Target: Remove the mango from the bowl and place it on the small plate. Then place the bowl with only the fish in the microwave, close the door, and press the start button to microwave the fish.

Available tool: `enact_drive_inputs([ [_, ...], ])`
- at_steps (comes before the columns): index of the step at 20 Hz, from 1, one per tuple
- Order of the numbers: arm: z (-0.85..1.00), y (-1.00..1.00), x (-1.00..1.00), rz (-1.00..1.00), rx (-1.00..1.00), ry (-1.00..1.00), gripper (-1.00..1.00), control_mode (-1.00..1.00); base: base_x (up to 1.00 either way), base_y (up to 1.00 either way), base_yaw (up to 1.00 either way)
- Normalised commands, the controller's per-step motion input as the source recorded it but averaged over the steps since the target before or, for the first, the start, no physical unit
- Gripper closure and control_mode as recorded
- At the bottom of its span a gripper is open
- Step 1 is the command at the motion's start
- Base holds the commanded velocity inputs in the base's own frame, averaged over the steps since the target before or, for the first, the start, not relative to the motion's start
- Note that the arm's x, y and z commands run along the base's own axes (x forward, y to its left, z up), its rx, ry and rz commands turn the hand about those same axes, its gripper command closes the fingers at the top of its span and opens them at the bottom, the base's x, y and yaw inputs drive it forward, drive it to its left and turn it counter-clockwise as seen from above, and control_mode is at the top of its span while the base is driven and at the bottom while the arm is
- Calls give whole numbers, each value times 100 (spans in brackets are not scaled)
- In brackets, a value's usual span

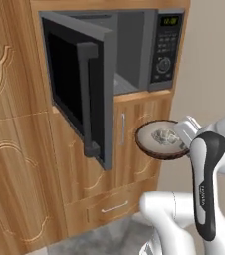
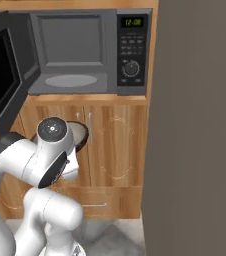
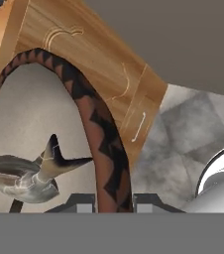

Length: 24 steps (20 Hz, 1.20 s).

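My gripper (image 1: 183, 133) is shut on the right rim of the bowl (image 1: 157, 144), dark brown outside and pale inside. It holds the bowl in the air in front of the wooden cabinet, below the microwave (image 1: 134, 55). The fish (image 1: 164, 135) lies inside the bowl. In the hand view the patterned bowl rim (image 3: 101, 134) runs between my fingertips, with the gripper (image 3: 113, 203) clamped on it and the fish (image 3: 27, 173) at lower left. The door (image 1: 79, 84) stands wide open to the left. From the right side my arm covers most of the bowl (image 2: 81, 134). The mango and small plate are out of view.
The microwave cavity (image 2: 75, 50) holds a flat turntable (image 2: 71, 80). Its control panel (image 2: 131, 50) sits at right. Wooden cabinet doors (image 2: 115, 145) and a drawer (image 1: 114, 206) lie below. A tall grey wall (image 2: 195, 125) closes off the right side.
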Motion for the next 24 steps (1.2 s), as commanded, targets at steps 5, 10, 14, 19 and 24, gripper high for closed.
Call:
enact_drive_inputs([
  [5,0,0,0,0,0,0,100,100,52,-38,40],
  [10,0,0,0,0,0,0,100,100,48,-37,37],
  [14,0,0,0,0,0,0,100,100,56,-34,30],
  [19,0,0,0,0,0,0,100,100,57,-22,18],
  [24,0,0,0,0,0,0,100,100,33,-5,9],
])
